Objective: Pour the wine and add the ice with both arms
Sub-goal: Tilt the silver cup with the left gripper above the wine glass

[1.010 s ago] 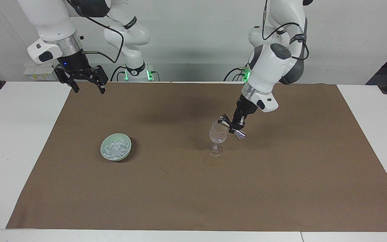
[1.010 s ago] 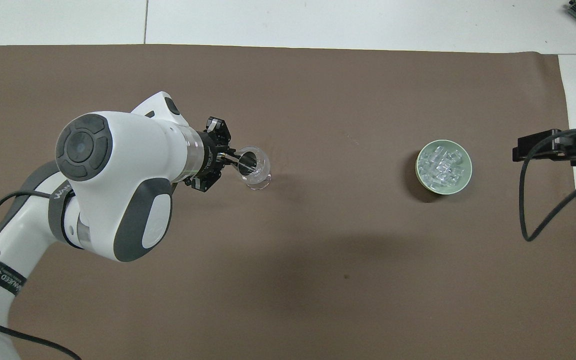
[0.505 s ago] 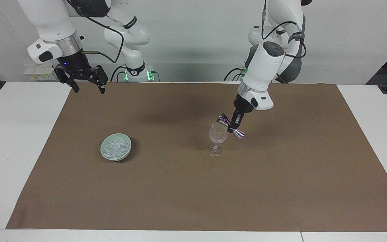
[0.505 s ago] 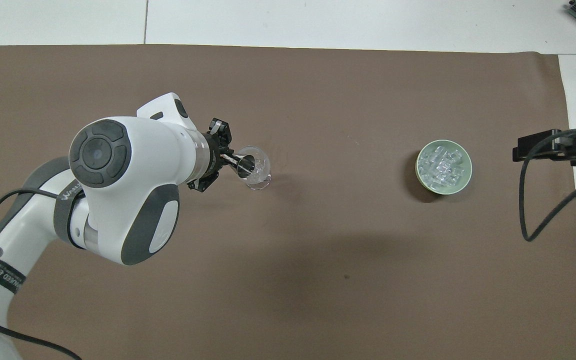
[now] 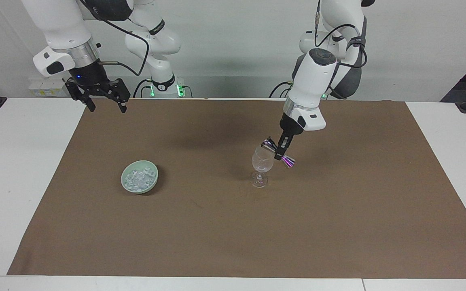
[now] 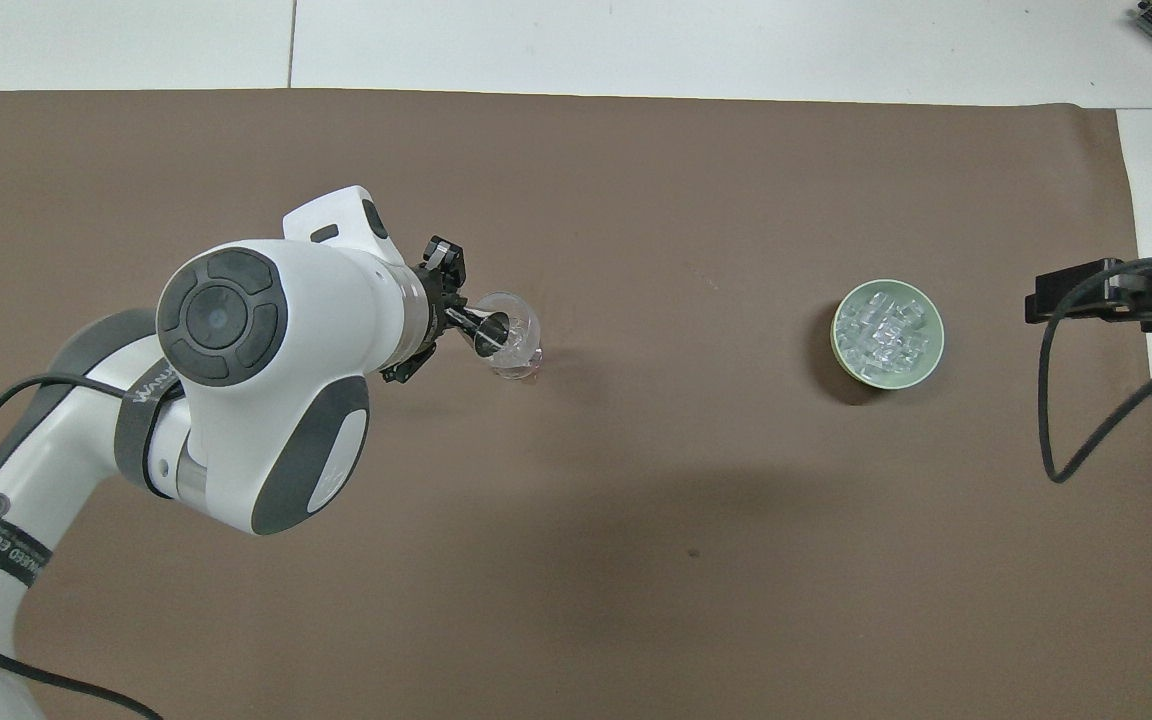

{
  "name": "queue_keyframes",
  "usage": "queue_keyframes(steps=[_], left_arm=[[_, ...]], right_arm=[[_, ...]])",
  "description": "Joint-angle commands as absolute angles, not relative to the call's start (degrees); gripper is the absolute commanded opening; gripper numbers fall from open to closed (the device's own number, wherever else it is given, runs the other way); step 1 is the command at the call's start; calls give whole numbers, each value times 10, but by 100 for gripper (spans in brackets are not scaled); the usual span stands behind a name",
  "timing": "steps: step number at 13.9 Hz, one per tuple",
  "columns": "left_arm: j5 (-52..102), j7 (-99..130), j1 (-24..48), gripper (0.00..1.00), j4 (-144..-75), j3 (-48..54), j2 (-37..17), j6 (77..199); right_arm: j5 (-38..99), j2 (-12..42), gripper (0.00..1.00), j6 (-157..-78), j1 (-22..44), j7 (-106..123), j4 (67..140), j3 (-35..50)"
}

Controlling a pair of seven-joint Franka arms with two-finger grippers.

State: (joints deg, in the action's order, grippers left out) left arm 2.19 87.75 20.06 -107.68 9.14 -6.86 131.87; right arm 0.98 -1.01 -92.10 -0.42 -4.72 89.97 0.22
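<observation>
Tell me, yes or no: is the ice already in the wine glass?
No. The ice lies heaped in the green bowl toward the right arm's end, apart from the wine glass.

Clear glossy wine glass [image 5: 263,161] on a matt brown cloth [image 5: 217,226].

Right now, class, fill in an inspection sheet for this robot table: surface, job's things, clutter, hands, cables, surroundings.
Surface: brown mat covering a white table.
Job's things: wine glass upright on the mat; green bowl of ice toward the right arm's end.
Clutter: nothing seen.
Hands: left hand shut on a small shiny measuring cup, tipped at the glass's rim; right hand open, waiting above the mat's edge beside the bowl.
Cables: black cable looping from the right arm.
Surroundings: white wall, green lights at the arm bases.
</observation>
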Motion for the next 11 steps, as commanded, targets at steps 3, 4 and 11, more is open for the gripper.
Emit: queue_keyframes(steps=[3,4,11], left_arm=[[-7,896,214,0,-1070,82,-64,1310],[-7,899,214,0,-1070,82,-64,1310],[-9,916,212,0,-1055,82,-72,1317]], right_arm=[[18,-17,100,-918,-12,-35,907,6],[18,-17,100,-918,-12,-35,907,6],[18,-17,100,-918,-12,-35,907,6]])
